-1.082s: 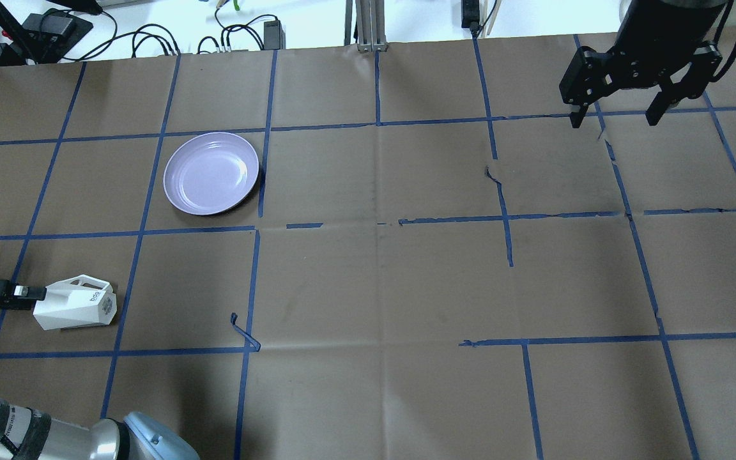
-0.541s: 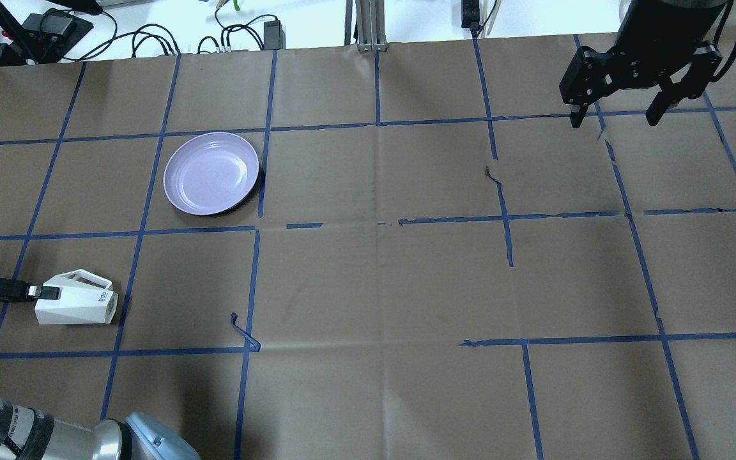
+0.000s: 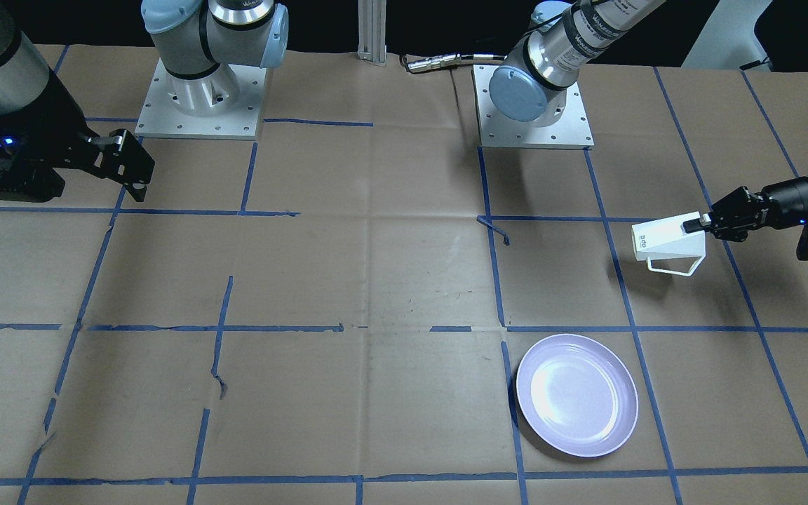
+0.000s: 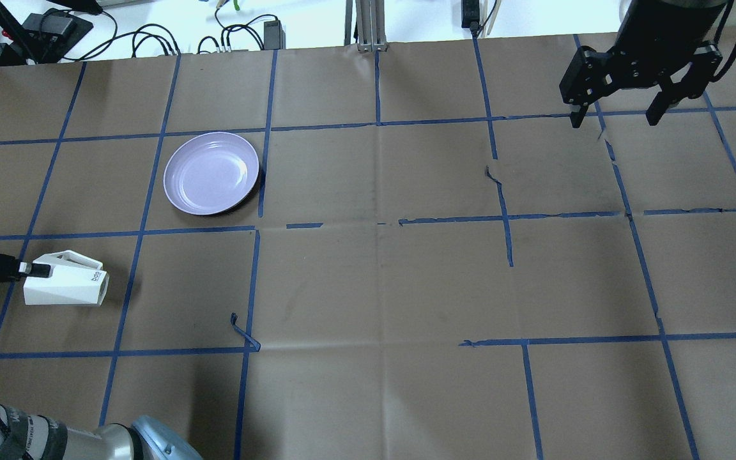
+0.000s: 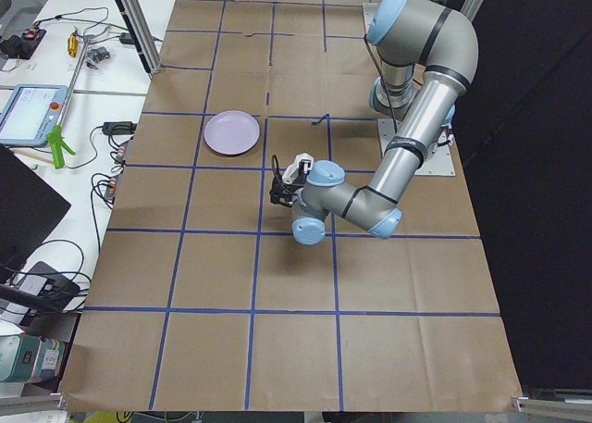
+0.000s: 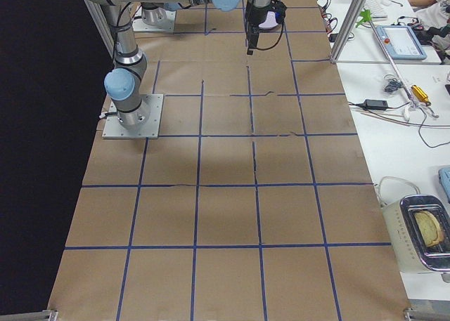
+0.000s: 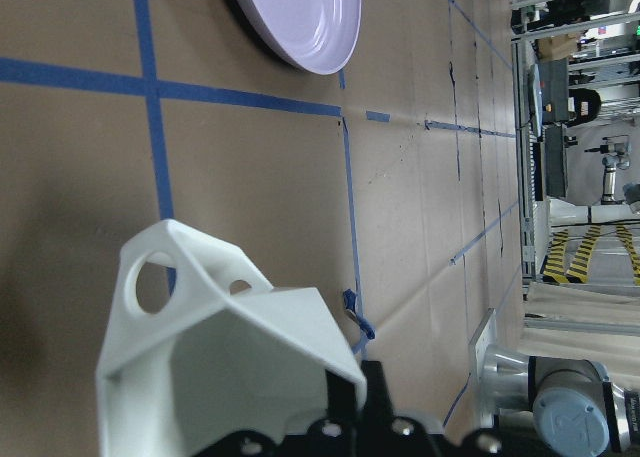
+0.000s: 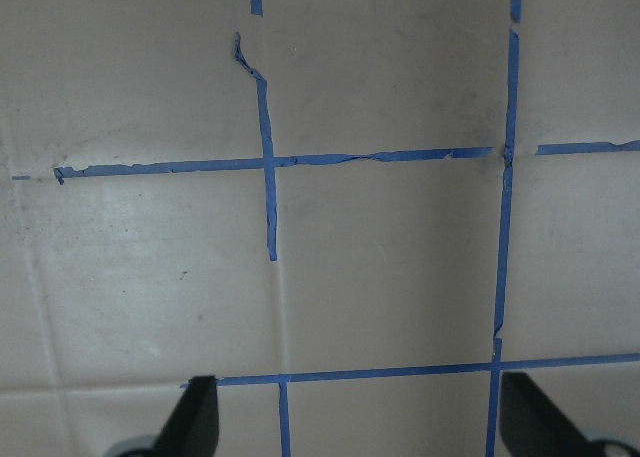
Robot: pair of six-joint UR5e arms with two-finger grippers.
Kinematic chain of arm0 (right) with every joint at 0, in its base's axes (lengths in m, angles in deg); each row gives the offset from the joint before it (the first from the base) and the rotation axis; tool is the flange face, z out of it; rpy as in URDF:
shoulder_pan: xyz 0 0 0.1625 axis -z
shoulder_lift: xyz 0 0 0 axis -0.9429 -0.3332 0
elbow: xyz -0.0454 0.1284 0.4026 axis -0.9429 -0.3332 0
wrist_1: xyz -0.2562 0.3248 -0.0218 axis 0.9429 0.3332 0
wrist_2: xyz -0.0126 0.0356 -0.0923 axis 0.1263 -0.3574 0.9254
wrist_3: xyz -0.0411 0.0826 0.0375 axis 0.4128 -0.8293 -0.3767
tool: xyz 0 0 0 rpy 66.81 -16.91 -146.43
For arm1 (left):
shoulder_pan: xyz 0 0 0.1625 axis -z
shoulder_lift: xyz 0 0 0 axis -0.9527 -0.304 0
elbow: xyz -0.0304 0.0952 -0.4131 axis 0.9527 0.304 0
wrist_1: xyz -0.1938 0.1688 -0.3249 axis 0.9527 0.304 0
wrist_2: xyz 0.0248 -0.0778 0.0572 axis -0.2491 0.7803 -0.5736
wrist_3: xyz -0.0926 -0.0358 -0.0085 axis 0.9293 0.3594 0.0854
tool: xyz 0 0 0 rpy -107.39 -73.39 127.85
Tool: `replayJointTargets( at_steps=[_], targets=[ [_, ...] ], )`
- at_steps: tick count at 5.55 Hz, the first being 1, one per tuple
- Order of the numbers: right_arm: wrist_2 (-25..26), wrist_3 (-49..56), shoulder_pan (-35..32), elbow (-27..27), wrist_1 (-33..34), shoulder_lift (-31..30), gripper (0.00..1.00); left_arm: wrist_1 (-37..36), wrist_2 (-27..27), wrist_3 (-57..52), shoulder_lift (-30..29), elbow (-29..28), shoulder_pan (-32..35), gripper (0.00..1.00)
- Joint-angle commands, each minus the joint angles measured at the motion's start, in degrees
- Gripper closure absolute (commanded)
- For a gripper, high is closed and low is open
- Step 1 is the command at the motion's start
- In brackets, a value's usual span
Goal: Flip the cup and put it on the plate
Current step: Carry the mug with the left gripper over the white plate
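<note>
Cup hangs on its side just above the table, its rim wall pinched between the closed-in jaws of the left gripper, the angular handle turned toward the plate. A tiny dark logo near the cup's free end is too small to read. The lavender plate lies flat, well apart. Far across the blue-taped brown paper, the right gripper hangs with jaws spread wide.

Consists of silver metal arm tubes joined by rounded pale blue joint caps. Stands on square silver base plates dotted with small screws, along the top of the front-facing view. Carries white lettering on a black wrist band. Ends, upper right of the overhead view, in a black two-finger right gripper.
</note>
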Motion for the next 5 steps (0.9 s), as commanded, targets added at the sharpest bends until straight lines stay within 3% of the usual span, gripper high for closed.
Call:
replayJointTargets(
  at_steps=[1,2,4,5],
  targets=[
    [0.00,0.00,0.00,0.00,0.00,0.00,0.00,-5.01,-0.76,8.77,9.25,-0.23,7.89,1.00],
    [0.00,0.00,0.00,0.00,0.00,0.00,0.00,-11.93,-5.99,16.21,12.43,-0.23,14.21,1.00],
    [0.00,0.00,0.00,0.00,0.00,0.00,0.00,-26.16,-9.96,29.32,15.10,-0.14,27.29,1.00],
    [0.00,0.00,0.00,0.00,0.00,0.00,0.00,-34.94,-18.35,30.69,13.97,-0.14,35.54,1.00]
  ],
)
